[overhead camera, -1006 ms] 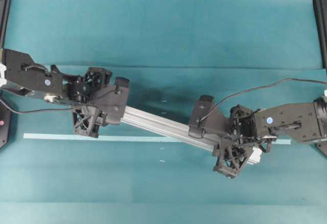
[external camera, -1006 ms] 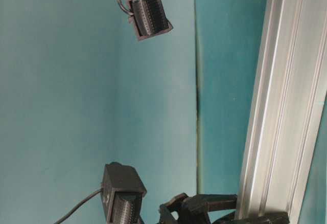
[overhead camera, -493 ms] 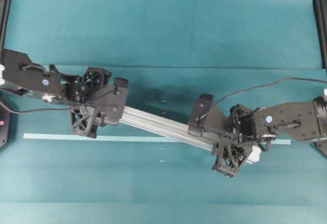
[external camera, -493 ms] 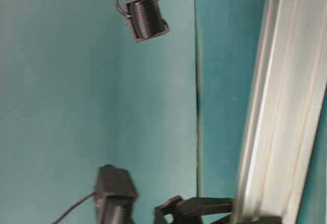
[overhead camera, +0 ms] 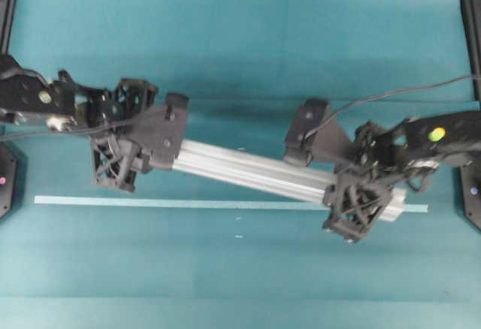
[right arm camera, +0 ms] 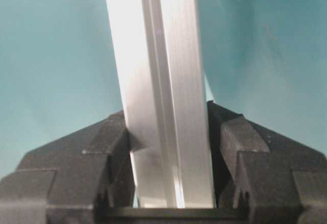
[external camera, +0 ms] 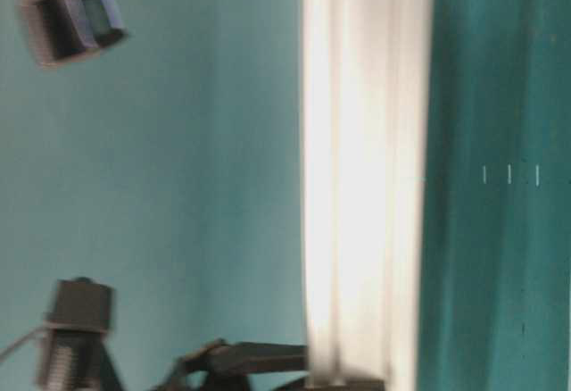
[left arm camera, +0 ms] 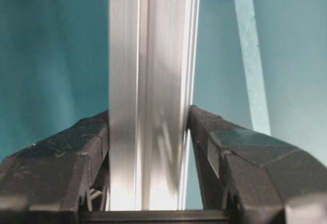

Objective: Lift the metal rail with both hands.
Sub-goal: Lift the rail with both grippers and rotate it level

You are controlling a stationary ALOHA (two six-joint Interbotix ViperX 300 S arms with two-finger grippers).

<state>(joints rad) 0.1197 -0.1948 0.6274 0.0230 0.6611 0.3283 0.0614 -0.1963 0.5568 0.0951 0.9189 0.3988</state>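
We take this for a robotics lab bench rather than a home or shop. The teal cloth (overhead camera: 240, 43) covers the whole work surface, creased just beyond the two black arms, and a pale tape strip (overhead camera: 188, 203) is stuck across it just below the left gripper (overhead camera: 120, 165) and right gripper (overhead camera: 359, 207), with small white tick marks (overhead camera: 239, 222) near it. Black frame posts (overhead camera: 470, 28) stand at the edges, and cables (overhead camera: 391, 98) trail off the arms.
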